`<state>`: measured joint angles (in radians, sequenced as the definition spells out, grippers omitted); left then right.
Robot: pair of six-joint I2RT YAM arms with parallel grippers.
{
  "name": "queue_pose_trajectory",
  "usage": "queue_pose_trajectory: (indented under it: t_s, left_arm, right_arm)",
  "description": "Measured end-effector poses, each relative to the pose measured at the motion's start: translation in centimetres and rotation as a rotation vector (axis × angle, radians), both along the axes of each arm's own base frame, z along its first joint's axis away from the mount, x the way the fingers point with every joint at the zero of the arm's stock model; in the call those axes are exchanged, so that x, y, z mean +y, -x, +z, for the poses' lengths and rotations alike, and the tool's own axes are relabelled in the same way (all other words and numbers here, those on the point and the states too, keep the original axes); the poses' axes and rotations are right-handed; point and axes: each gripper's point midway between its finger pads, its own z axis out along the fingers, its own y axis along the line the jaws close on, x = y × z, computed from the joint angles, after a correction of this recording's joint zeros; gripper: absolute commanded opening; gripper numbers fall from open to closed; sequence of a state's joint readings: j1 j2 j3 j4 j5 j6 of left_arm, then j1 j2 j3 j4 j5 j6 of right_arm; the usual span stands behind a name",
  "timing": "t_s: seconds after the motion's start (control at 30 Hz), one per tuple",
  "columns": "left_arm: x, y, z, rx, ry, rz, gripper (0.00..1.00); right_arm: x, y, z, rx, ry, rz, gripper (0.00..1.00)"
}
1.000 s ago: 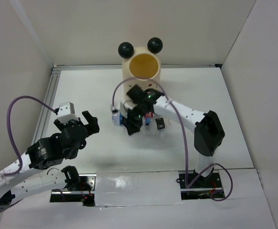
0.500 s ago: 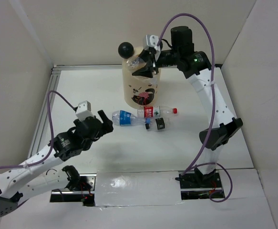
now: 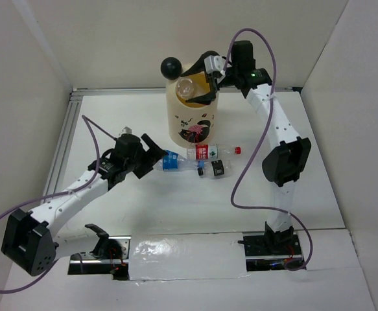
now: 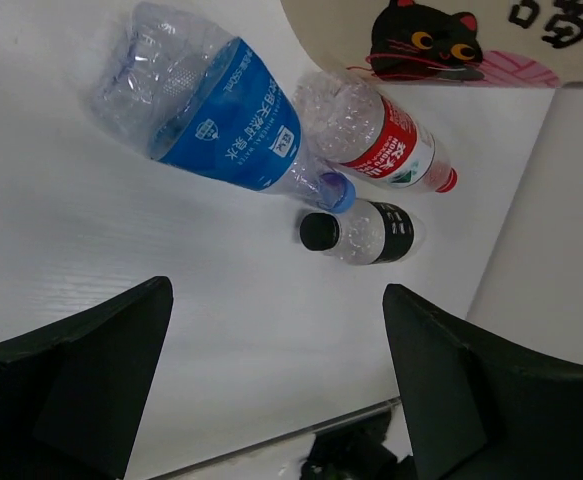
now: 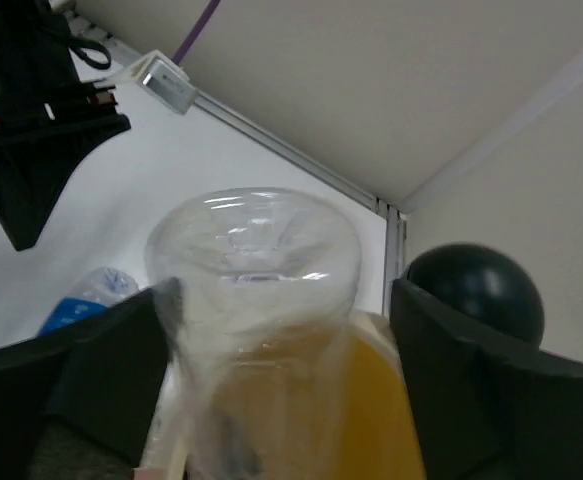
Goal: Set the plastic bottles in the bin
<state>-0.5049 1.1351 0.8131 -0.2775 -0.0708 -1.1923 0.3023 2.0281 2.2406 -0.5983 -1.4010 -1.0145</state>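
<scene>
**Right gripper (image 3: 199,83) hauled up to the bin (image 3: 192,123), left gripper (image 3: 153,153) shoved out toward the bottles**

Since a second ago the right gripper has been lifted off the bottle pile and brought up to the bin's mouth, with an unlabelled clear bottle (image 3: 186,87) carried along. The left gripper has been reached out from the left side of the tabletop (image 3: 292,188) toward its middle.

Biggest to smallest, then. The white tabletop is boxed in by pale walls. The cream bin is stood at the middle of the far edge, and a black cat cartoon can be seen on its side from the left wrist. One black ball ear (image 3: 170,67) is seen on the rim.

The unlabelled clear bottle is placed over the bin's yellow opening, between the right fingers. One finger looks to be touching it and a sliver of gap is seen at the other, so whether it's gripped can't be told.

Three bottles are found lying just in front of the bin. The blue-label bottle (image 3: 172,161) is the largest. The red-and-white-label bottle (image 3: 209,152) is touching it, and the small black-label bottle (image 3: 216,169) is just beside the blue cap.

The left gripper is spread wide with nothing in it, still moving above the tabletop, short of the blue-label bottle.
</scene>
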Motion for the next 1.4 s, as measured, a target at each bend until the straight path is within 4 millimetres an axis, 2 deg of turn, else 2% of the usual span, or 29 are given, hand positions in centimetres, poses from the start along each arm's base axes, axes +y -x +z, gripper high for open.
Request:
queue_pose_trajectory:
  t_s: [0.07,0.13,0.23,0.33,0.47,0.57,0.67,0.7,0.73,0.87,0.97,1.03,1.17,1.27,1.3,1.4]
  left_arm:
    - [-0.6,-0.3,-0.9,0.054,0.040,0.026,0.99]
    - [-1.0,-0.4,-2.1,0.124,0.067,0.061,0.99]
    - [-1.5,-0.7,-3.7,0.235,0.088,0.116,0.99]
    - [-2.3,-1.5,-5.3,0.321,0.112,0.169,0.99]
    - [-2.9,-2.4,-7.8,0.409,0.138,0.237,0.99]
    - [-3.9,-4.3,-8.6,0.442,0.140,0.263,0.99]
    - [-5.1,-6.3,-8.6,0.435,0.160,0.276,0.99]
    - [-5.4,-6.7,-8.6,0.431,0.168,0.277,0.99]
    - [-5.6,-6.9,-8.7,0.430,0.173,0.278,0.99]
    - [-6.6,-7.7,-9.1,0.457,0.156,0.287,0.99]
    - [-7.4,-8.3,-9.1,0.481,0.125,0.284,0.99]
    - [-7.5,-8.1,-9.6,0.499,0.094,0.286,0.94]
    - [-7.3,-6.1,-11.0,0.551,0.025,0.270,0.64]
    - [-7.2,-5.1,-11.5,0.566,-0.002,0.253,0.58]
    - [-7.2,-4.9,-11.5,0.561,-0.008,0.241,0.45]
    - [-6.7,-3.8,-11.6,0.546,-0.027,0.211,0.19]
  right_arm:
    - [-0.2,-0.9,-2.0,0.021,0.010,0.001,1.00]
    - [-0.5,-1.2,-3.1,0.039,0.018,-0.004,1.00]
    - [-1.4,-0.9,-2.4,0.033,0.014,-0.012,1.00]
    - [-3.3,1.1,-0.6,0.021,0.002,-0.028,1.00]
    - [-7.4,4.7,1.6,-0.006,-0.012,-0.090,1.00]
    - [-10.6,6.9,1.6,-0.002,-0.019,-0.151,1.00]
    - [-13.3,7.6,0.0,0.044,-0.014,-0.225,1.00]
    - [-13.5,7.7,-1.3,0.084,-0.009,-0.233,1.00]
    - [-14.5,7.8,-1.8,0.095,-0.009,-0.261,1.00]
    - [-15.8,9.0,-6.1,0.228,0.003,-0.305,1.00]
    - [-16.1,9.9,-7.3,0.269,0.005,-0.319,1.00]
    - [-16.2,10.4,-7.3,0.263,0.005,-0.320,1.00]
    - [-16.1,11.2,-7.0,0.245,0.005,-0.318,1.00]
    - [-16.1,11.3,-7.3,0.249,0.008,-0.317,1.00]
    - [-16.1,11.4,-7.4,0.254,0.008,-0.317,1.00]
    - [-16.2,11.5,-7.5,0.263,0.009,-0.320,1.00]
